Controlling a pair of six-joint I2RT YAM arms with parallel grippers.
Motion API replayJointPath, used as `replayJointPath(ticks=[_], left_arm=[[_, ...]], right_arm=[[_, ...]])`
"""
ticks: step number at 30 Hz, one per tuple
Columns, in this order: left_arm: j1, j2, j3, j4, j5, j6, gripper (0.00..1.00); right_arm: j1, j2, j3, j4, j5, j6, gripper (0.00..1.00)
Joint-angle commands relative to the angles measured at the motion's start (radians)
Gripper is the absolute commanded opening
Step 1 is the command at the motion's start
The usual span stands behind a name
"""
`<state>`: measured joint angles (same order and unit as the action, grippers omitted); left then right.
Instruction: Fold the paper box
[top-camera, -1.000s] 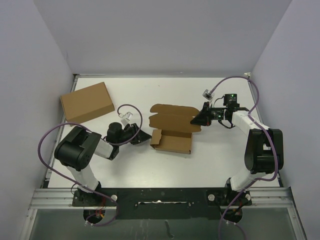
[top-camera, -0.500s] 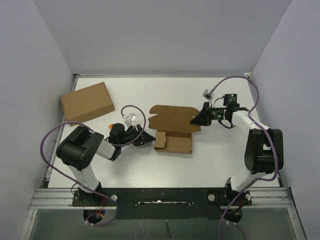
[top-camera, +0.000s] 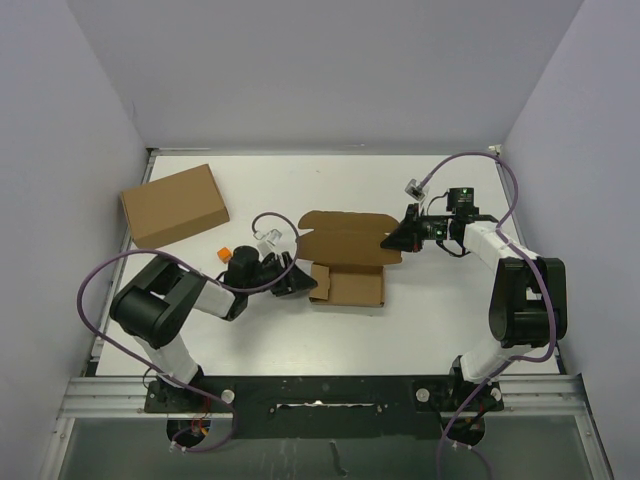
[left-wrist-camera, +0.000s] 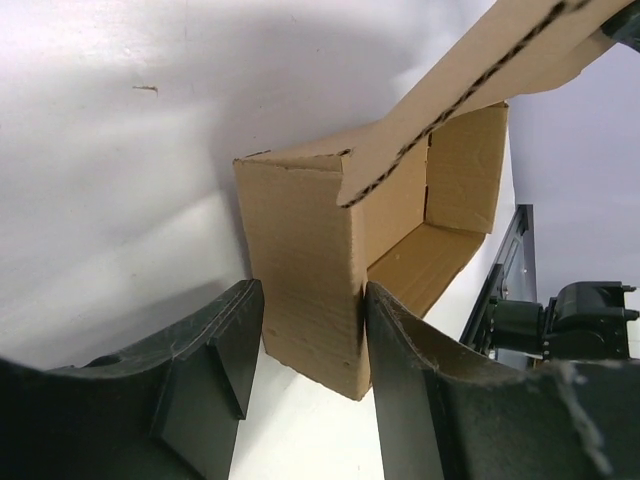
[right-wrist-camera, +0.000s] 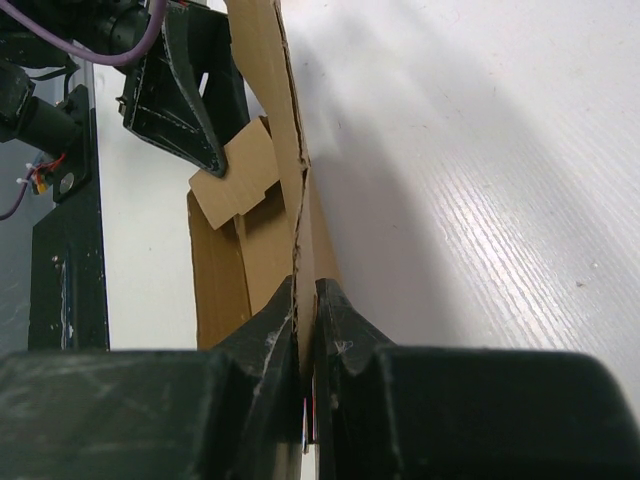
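You are working on the stage where the walls get stood up and the lid gets brought over. The paper box (top-camera: 345, 262) is lying near the middle of the worktop (top-camera: 450, 330), roughly halfway between its near and far edges, with the tray part toward the near edge and the lid panel reaching toward the far edge.

Your right gripper (top-camera: 392, 240) is pinching the lid's right-hand edge. Its fingers (right-wrist-camera: 265, 330) are pressed together on the single thickness of board and are holding that panel lifted off the tray.

Your left gripper (top-camera: 300, 281) is sitting at the tray's left end with its fingers (left-wrist-camera: 225, 360) spread apart, one on each side of the upright end wall. They are close against its corners, but no squeeze is showing.

The next move probably calls for steadying that left end while the right arm swings the lid over and down. Do this slowly, so the side flap slips inside the wall instead of jamming on top of it.

The box is plain brown corrugated board. The tray looks formed — walls standing, floor visible inside — while the lid is slanting above it with its fluted, perforated edge exposed. It is thin stuff and likely to crease if you are forcing it.

The larger plain box (top-camera: 173, 204) is sitting by the far-left corner, and the tiny orange cube (top-camera: 225, 254) is just beyond your left arm.
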<state>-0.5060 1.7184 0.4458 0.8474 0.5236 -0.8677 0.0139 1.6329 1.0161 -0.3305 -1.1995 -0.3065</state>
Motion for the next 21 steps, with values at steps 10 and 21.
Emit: replayJointPath(ticks=[10, 21], left_arm=[[-0.031, -0.119, 0.060, -0.114, -0.090, 0.027, 0.45], [-0.175, -0.186, 0.276, -0.686, -0.422, 0.161, 0.45]], right_arm=[[0.004, 0.007, 0.018, 0.019, -0.035, -0.011, 0.00], [0.010, 0.005, 0.018, 0.019, -0.032, -0.012, 0.00]])
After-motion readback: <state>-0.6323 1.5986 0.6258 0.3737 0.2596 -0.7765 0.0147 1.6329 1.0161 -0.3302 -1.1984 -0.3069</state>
